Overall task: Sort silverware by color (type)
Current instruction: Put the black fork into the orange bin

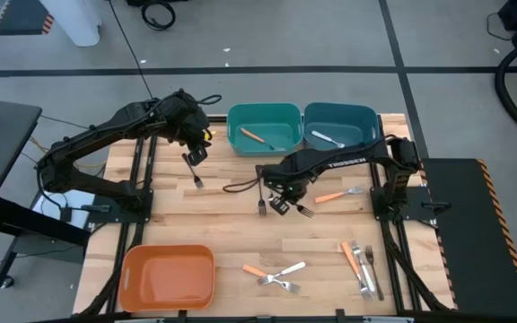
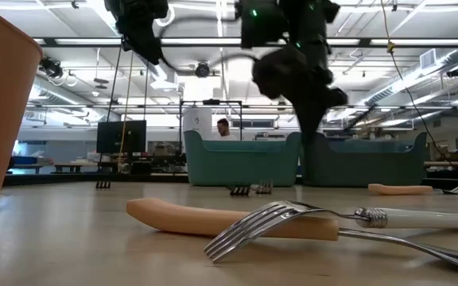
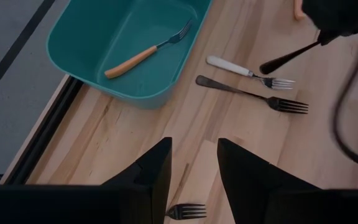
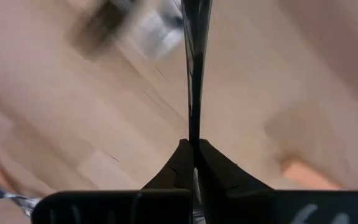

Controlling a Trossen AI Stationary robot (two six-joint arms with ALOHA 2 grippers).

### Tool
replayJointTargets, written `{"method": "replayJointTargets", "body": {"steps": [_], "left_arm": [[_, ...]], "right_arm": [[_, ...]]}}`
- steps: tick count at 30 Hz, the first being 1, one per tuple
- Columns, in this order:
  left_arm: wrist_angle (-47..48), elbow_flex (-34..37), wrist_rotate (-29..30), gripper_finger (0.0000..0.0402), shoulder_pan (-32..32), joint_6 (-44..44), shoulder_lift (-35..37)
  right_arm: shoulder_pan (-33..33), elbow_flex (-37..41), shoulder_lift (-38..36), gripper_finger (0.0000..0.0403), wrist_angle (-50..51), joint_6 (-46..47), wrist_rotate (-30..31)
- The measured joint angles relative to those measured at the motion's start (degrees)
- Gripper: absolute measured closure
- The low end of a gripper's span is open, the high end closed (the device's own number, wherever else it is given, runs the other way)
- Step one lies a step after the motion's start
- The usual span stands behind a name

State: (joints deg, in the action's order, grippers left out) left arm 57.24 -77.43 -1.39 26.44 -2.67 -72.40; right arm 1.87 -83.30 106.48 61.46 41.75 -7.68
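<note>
Just in front of the teal bin (image 1: 263, 128), the right gripper (image 4: 194, 163) is pinched tight on a dark fork (image 4: 193, 68). Beside that bin, the left gripper (image 1: 195, 156) hangs part-open over another dark fork (image 1: 196, 180).

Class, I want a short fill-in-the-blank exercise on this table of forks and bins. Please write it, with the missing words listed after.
1. The right tool is shut on a thin ____ fork.
2. The teal bin holds one fork with an ____ handle.
3. The orange bin holds ____ forks.
4. The left tool hangs over a fork lying on the ____.

Missing words: black; orange; no; table
</note>
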Motion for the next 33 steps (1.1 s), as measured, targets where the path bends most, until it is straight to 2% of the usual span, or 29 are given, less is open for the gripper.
{"method": "replayJointTargets", "body": {"steps": [5, 11, 16, 19, 21, 26, 28, 31, 33], "left_arm": [[-0.99, 0.0, -0.04, 0.0262, 0.0, 1.2, 0.0], [-6.24, 0.0, -0.24, 0.0262, 0.0, 5.4, 0.0], [-11.77, 0.0, -6.1, 0.0262, -0.12, 6.98, 0.0], [-18.93, 0.0, -9.83, 0.0262, -1.04, 8.32, 0.0], [-25.14, 0.0, -10.19, 0.0262, -2.15, 9.75, -0.16], [-41.11, -0.02, -10.32, 0.0262, -4.97, 11.4, -1.01], [-44.72, 0.0, -10.28, 0.0262, -6.04, 11.19, -1.42], [-49.47, -0.01, -8.18, 0.0262, -7.69, 11.18, -2.7], [-51.19, 0.0, -4.62, 0.0262, -8.2, 12.25, -3.44]], "right_arm": [[0.71, -10.11, -0.12, 0.0393, 1.83, -7.9, 6.76], [2.91, -23.35, -2.91, 0.0392, 9.36, -16.9, 19.13], [4.99, -29.9, -9.84, 0.0392, 10.69, -20.77, 27.11], [5.51, -30.83, -14.41, 0.0392, 6.06, -23.54, 32.1], [5.42, -30.74, -16.72, 0.0392, 2.02, -26.3, 34.15], [3.46, -29.52, -19.69, 0.0392, -6.28, -34.01, 35.29], [2.54, -28.38, -20.05, 0.0392, -9.33, -36.35, 35.3], [1.48, -27.13, -19.39, 0.0392, -11.44, -40.2, 35.28], [1.01, -26.85, -18.37, 0.0392, -12.2, -42.49, 35.32]]}}
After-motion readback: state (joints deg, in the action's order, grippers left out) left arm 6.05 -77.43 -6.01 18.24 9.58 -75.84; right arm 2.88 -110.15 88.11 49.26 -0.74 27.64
